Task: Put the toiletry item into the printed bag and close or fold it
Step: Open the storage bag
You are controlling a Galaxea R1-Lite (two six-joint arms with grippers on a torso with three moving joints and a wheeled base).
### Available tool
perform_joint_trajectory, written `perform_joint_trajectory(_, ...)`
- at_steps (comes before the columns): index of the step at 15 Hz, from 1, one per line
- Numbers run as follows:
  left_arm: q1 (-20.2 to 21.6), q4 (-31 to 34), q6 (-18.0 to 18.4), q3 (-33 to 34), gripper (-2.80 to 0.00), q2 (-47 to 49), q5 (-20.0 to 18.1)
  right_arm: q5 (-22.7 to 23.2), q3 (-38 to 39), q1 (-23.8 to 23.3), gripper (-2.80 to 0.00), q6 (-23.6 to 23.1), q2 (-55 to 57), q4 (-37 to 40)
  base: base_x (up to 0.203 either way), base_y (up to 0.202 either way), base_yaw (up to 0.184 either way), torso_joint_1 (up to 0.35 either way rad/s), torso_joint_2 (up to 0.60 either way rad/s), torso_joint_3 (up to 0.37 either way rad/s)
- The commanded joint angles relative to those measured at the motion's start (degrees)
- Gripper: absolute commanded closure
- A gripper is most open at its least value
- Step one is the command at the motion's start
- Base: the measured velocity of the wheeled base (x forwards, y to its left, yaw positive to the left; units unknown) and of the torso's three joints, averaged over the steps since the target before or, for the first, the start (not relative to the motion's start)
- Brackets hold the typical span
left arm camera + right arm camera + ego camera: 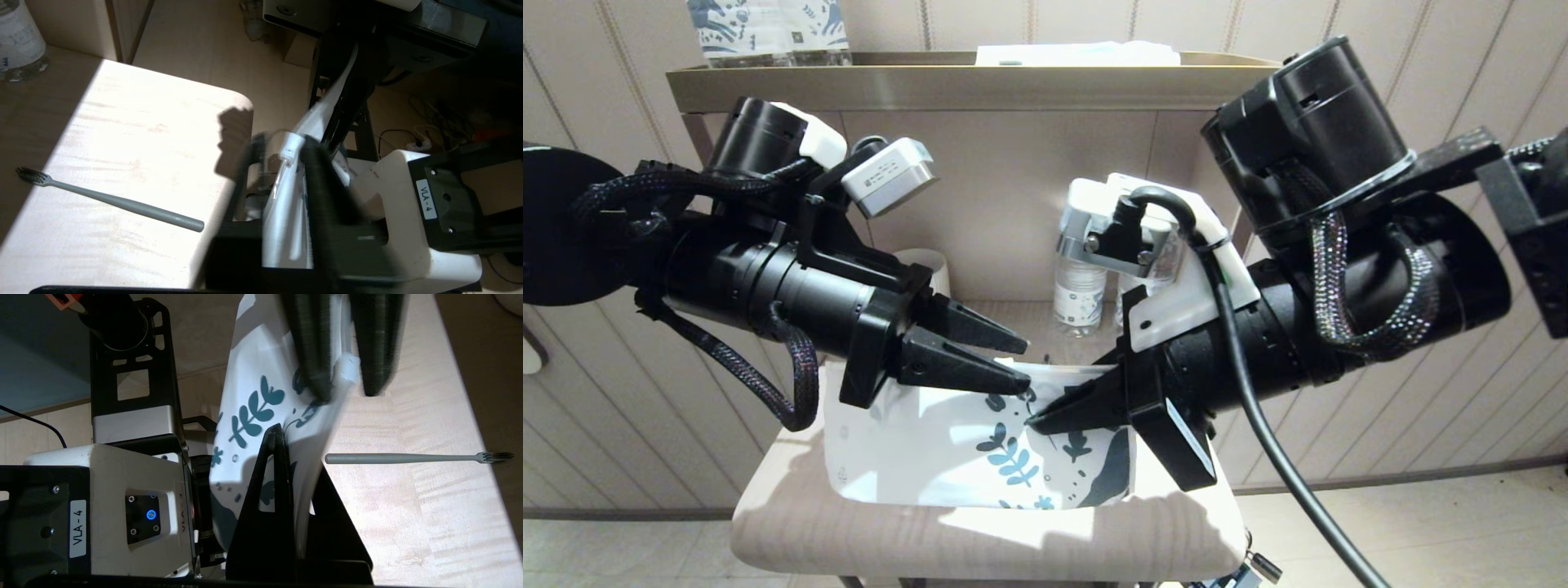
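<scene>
While both arms meet over the pale wooden worktop (980, 539), the scene reads as follows.

Right pincer (1045, 419): closed flat on the top edge of the white plastic printed bag with blue leaf pattern (947, 457); in the right wrist view its two black fingers (265, 486) pinch the sheet between them, holding the bag up off the worktop.

Left pincer (1021, 363): partly open, its two black tapered fingers (318, 179) straddle the same top edge at the white zip slider (291, 148); one finger lies against the printed face, the other stands just off the far side. Whether they grip the slider I cannot tell.

Printed bag: hangs between the two pincers, top edge up, its lower part draping toward the worktop's front edge.

Toiletry item: the thin grey toothbrush with a dark bristle head (110, 200) lies flat on the worktop behind the bag, outside it and apart from both pincers.

Toothbrush axis: roughly square to the bag's face, handle end nearest the bag, bristle head pointing away from it.

Behind the bag: clear plastic water bottles (1080, 294) stand at the back of the worktop.
</scene>
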Motion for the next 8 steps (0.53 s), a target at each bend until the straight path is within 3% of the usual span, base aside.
perform_joint_trajectory(1, 0.00, 0.09, 0.09, -0.07, 0.00, 0.05, -0.39, 0.18, 0.06, 0.03, 0.00, -0.14, 0.05, 0.18, 0.000, 0.000, 0.000, 0.000, 0.00, 0.000)
perform_joint_trajectory(8, 0.09, 0.07, 0.59, 0.23, 0.00, 0.31, -1.38, 0.09, 0.64, -0.06, 0.00, -0.14, 0.23, 0.17, 0.000, 0.000, 0.000, 0.000, 0.00, 0.000)
